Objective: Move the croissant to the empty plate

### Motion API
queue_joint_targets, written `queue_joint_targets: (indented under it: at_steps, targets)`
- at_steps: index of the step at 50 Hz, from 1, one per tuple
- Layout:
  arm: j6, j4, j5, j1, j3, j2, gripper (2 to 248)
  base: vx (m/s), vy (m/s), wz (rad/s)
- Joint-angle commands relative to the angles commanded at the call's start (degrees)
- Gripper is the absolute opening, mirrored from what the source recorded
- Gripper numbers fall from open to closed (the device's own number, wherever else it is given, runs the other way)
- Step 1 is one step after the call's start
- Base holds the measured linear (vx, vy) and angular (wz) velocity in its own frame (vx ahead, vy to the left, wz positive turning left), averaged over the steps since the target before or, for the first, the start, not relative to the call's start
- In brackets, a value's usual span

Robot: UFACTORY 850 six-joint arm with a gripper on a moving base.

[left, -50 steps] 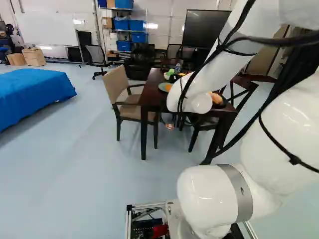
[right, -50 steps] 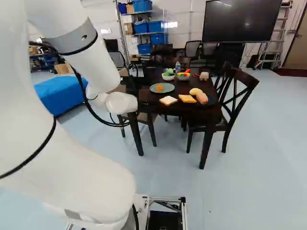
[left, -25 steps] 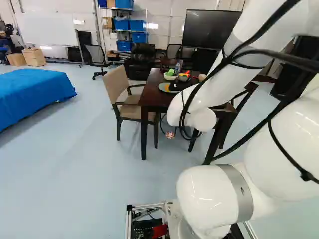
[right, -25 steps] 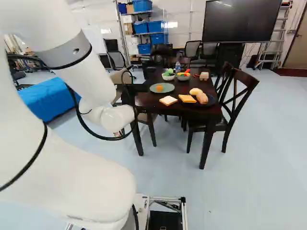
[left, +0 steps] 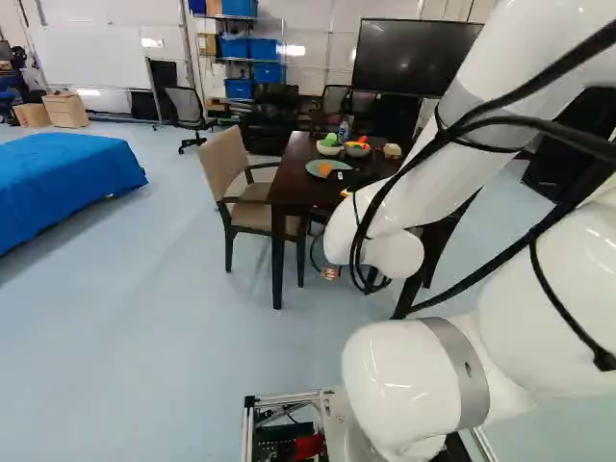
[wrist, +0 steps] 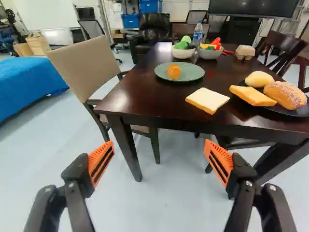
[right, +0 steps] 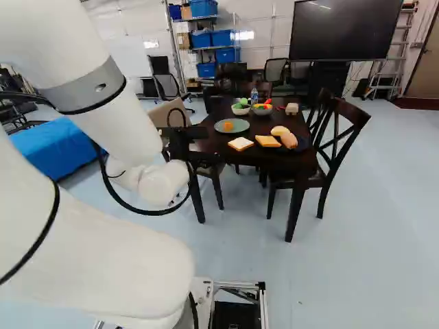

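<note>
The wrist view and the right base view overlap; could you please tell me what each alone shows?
Only the wrist view: both orange pads of the open gripper, and the wooden cabinet.
Only the right base view: my arm's white links and the base frame.
Both: the table, green plate with an orange item, dark plate with two rolls, white bowl, grey bowl and bottle.

My arm hides part of the table
I see on it a green plate, and beside it a beige chair.
</note>
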Motion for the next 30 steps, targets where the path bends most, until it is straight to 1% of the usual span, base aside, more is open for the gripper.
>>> queue_joint_targets:
  at_steps: [14,30]
  targets:
    - [-0.21,0.04,1.41,0.12,1.15,0.54,247,0.000,0.000,0.000]
    - [-0.25,0.05,1.66,0.14,1.35,0.63,247,0.000,0.000,0.000]
